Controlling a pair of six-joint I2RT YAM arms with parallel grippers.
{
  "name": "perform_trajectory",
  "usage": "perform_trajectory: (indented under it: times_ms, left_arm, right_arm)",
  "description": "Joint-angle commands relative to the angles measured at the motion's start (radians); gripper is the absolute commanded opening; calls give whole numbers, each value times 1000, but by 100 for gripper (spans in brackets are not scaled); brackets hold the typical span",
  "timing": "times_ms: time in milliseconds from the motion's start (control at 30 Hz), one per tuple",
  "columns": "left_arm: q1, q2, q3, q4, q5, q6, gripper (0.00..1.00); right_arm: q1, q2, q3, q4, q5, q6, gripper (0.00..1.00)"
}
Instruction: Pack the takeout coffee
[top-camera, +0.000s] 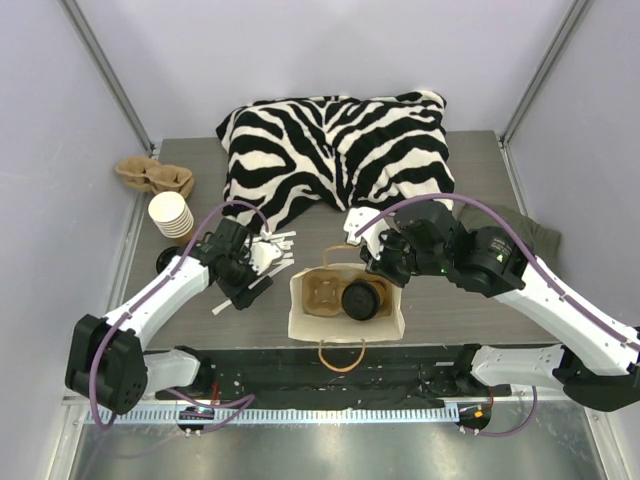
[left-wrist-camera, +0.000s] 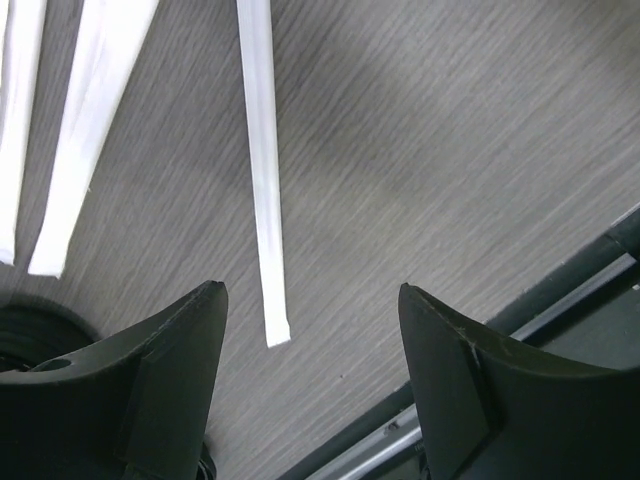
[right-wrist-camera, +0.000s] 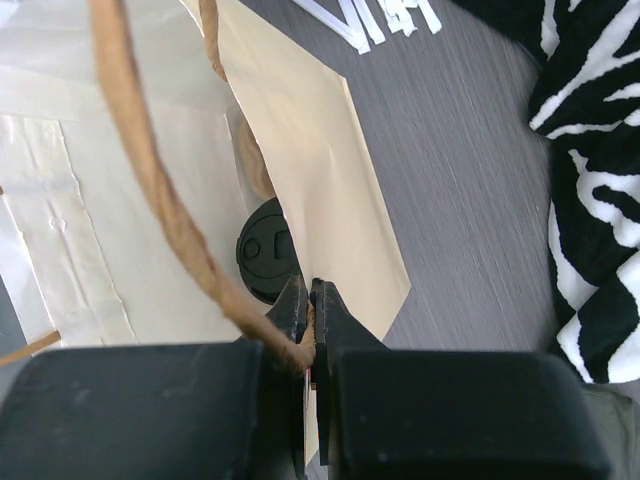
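Coffee location: takeout coffee sits upright inside the paper bag, right-hand slot of the cup carrier; only its black lid shows.
Done: coffee is in the bag, by the look of it.
Left: probably adding a wrapped straw and closing or lifting the bag; bag mouth is open.
Progress guess: past the halfway mark.
Right jaws: right gripper is pinched tight on the bag handle at the far rim, holding that side up.
Left jaws: left gripper is spread wide, holding nothing, low over the tabletop, one straw end lying between the fingers.
Count, lidded coffees: one.
Count, bags: one, with two twine handles.
Count, carriers: two, one in the bag and a spare carrier at the far left.
Count, cup stack: one stack of lidless cups.
Count, loose lid: one seen, partly hidden by the left arm.
Count, straws: a heap, several; exact number unclear.
Count, zebra cloth: one, at the back.
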Motion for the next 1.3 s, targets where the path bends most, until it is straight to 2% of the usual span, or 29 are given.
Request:
perform_trajectory:
  times_ms: [0, 233, 600, 800, 833, 1000, 1200, 1267]
  left_arm:
    - [-33, 51, 0, 102, -46, -31, 73]
    - [-75, 162, 6, 228, -121, -78, 68]
    - [-117, 252, 3, 285, -164, -107, 63]
    - [-148, 285, 9, 288, -164, -118, 45]
    - [-151, 288, 8, 285, -166, -120, 40]
    - [-169, 272, -9, 268, -164, -129, 30]
    - [-171, 243, -14, 241, -144, -146, 14]
    - [-171, 231, -9, 236, -138, -156, 5]
  right_arm:
    - [5, -13, 1, 23, 36, 20, 1]
    - [4, -6, 11, 20, 48, 21, 1]
    - [31, -43, -44, 28, 45, -36, 1]
    - [31, -33, -36, 32, 55, 6, 1]
    - [31, -35, -38, 31, 92, 6, 1]
    - [28, -41, -36, 46, 137, 17, 1]
    - [30, -69, -33, 64, 149, -38, 1]
    - [39, -81, -38, 78, 152, -54, 1]
